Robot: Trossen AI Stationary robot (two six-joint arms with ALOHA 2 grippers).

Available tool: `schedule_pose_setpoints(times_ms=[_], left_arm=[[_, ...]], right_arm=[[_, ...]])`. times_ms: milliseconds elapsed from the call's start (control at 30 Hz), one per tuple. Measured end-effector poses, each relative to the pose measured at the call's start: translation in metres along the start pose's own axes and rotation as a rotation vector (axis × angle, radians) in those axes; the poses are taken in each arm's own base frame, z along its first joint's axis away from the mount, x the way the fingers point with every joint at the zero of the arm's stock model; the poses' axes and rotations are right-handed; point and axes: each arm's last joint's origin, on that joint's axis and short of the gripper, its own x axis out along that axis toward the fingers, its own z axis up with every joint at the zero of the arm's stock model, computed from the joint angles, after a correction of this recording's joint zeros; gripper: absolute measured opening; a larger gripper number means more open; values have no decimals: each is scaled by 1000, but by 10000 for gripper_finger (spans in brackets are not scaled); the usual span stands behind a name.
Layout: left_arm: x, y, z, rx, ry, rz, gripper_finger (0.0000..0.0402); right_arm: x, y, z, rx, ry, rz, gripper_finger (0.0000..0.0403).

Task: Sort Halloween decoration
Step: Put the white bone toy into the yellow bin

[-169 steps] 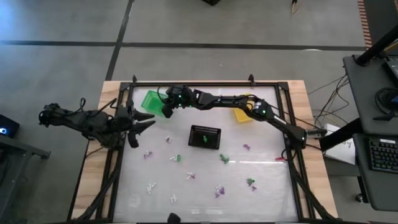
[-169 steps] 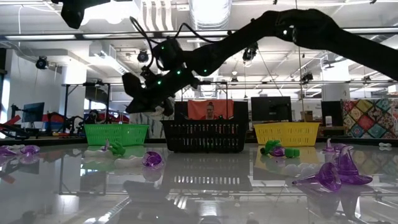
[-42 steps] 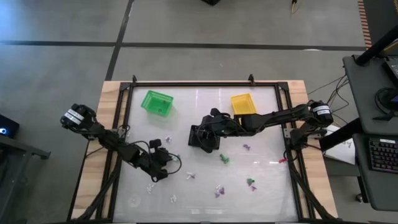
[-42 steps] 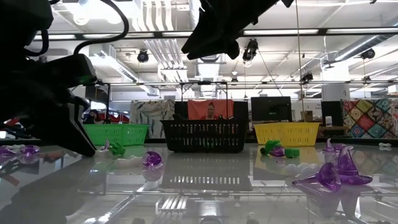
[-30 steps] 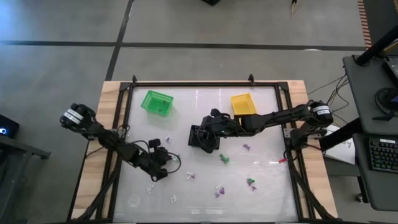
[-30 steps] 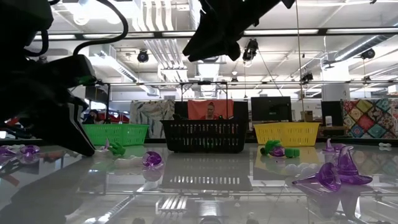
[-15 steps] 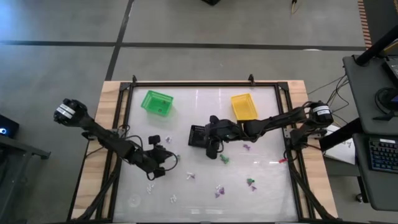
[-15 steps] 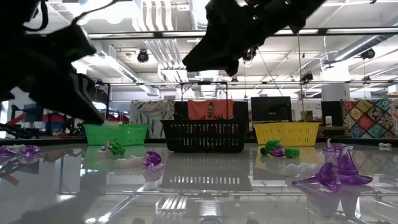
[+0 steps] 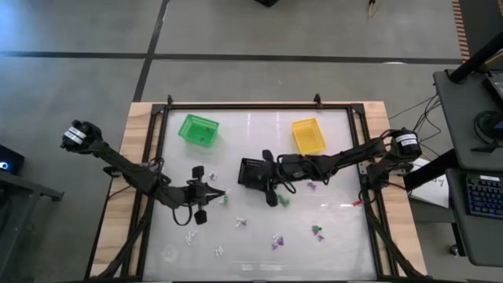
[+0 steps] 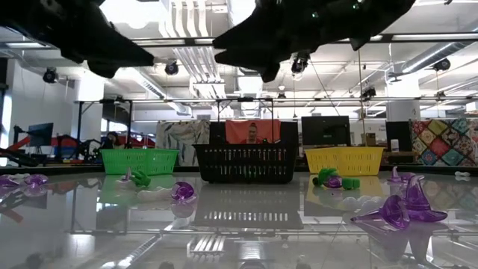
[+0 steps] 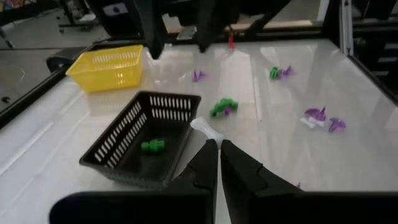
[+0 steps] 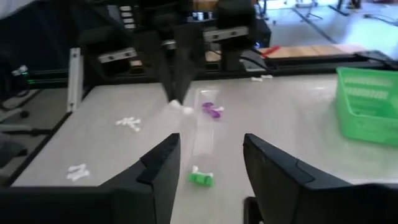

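My left gripper is shut on a small white trinket, lifted above the table near the left of the black basket. A green trinket lies in that basket. My right gripper is open and empty, hovering by the black basket's near right corner and facing the left gripper. Green, purple and white trinkets lie loose on the table, among them a green one, a purple one and a white one. My left gripper pinches one end of the white trinket between its two fingertips. The trinket sticks out beyond the fingertips, clear of the table.
The green basket stands at the far left and the yellow basket at the far right. More trinkets lie toward the near edge. A black frame runs along the table's sides. People and desks show in the room behind.
My left gripper has risen from the table with the white trinket and gone a little toward the black basket. My right gripper has come off the black basket toward the near edge and risen.
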Motion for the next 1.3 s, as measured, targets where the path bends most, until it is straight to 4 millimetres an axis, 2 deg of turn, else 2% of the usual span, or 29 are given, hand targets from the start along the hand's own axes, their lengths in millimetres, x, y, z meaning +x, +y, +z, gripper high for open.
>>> schedule_pose_setpoints(times_ms=[200, 533, 767, 1033, 1300], left_arm=[[3, -3, 1, -17, -25, -5, 0], [11, -8, -3, -14, -28, -8, 0], [12, -9, -1, -12, -28, -27, 0], [12, -9, -3, -4, -14, -30, 0], [12, -9, -3, -14, -10, -32, 0]], right_arm=[[7, 11, 0, -61, -20, 33, 180], [51, 12, -10, -103, 1, 50, 180], [64, 13, -8, -108, 51, 87, 174], [62, 13, -5, -110, 62, 89, 132], [62, 14, -6, -109, 66, 108, 67]])
